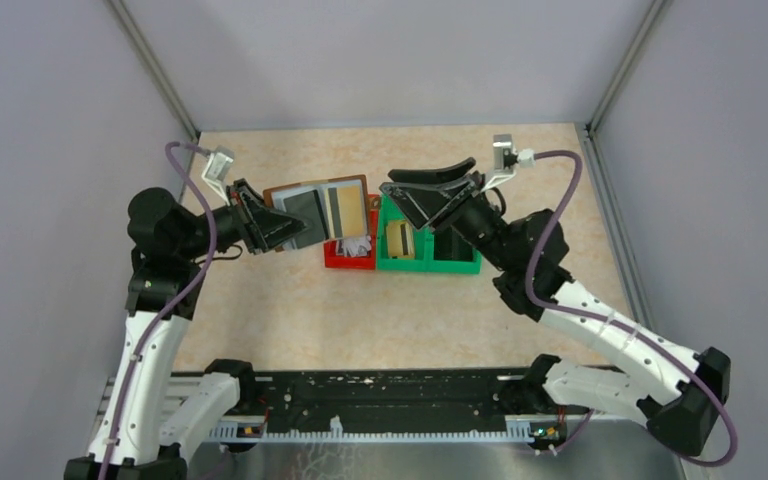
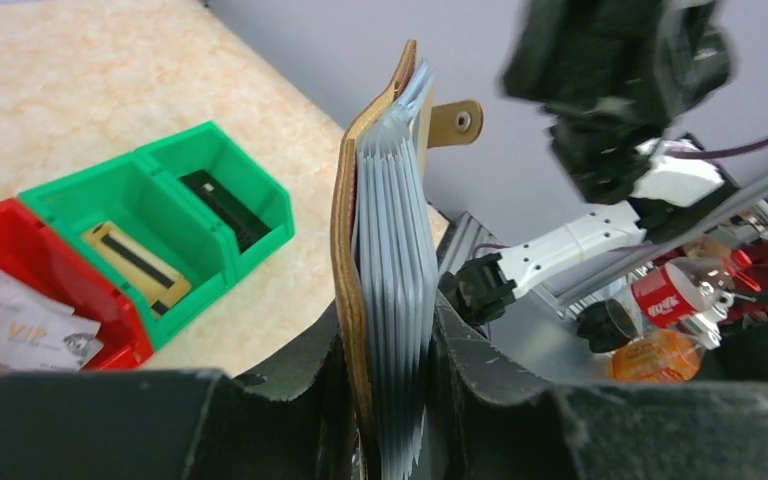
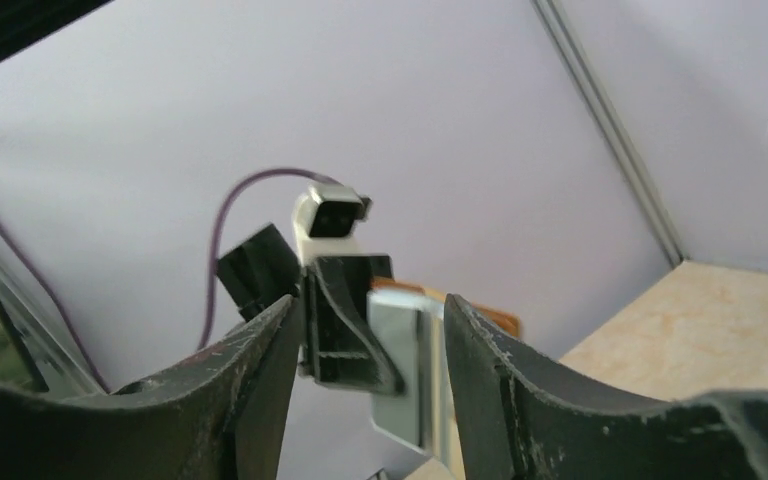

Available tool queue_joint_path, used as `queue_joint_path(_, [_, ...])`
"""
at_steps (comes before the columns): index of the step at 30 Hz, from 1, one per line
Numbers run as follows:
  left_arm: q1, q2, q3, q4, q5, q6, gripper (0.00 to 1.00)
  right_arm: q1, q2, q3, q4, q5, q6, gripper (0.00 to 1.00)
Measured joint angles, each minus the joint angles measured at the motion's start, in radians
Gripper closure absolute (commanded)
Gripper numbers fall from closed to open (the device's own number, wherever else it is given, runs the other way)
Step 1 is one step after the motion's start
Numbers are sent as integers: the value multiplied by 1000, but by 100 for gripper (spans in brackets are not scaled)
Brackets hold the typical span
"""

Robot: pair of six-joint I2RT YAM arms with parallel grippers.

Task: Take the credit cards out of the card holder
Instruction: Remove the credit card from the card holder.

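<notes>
Left jaws: clamped on the bottom edge of the card holder [image 2: 380, 250], one finger each side.
Right jaws: spread apart, nothing between them; over the far end of the green bin [image 1: 430, 266], pointing at the holder.
Holder position: up off the tabletop [image 1: 290, 310], over the far left part of the red bin [image 1: 348, 262], just beside the right jaws.
Holder look: tan-brown leather-look cover, pale grey-blue clear pockets fanned out, snap tab [image 2: 457, 122] with a round stud sticking out near the top.
In holder: gold card [image 1: 345, 208] with a dark stripe, next to a grey panel.
Green bin: gold striped card [image 2: 135, 262] in one compartment, dark card [image 2: 222, 205] in the other.
Writing: "VIP" on a whitish slip [image 2: 22, 335] in the red bin; other print too small to read.
Surface: beige marbled tabletop.
Room: plain pale grey walls [image 1: 380, 60], metal strips in the corners.
</notes>
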Motion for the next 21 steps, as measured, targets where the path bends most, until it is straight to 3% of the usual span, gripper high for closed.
queue_joint_path(3, [0,37,23,-108,-27,78,100,-6,-19,101,-115,-16,-43,58])
queue_joint_path(8, [0,76,28,-208,-22,147,100,-6,68,234,-170,-194,-35,62])
queue_joint_path(15, [0,80,50,-261,25,180,100,-6,280,232,-185,-432,64,66])
queue_joint_path(21, [0,96,65,-258,86,151,100,-6,303,222,-244,-513,67,67])
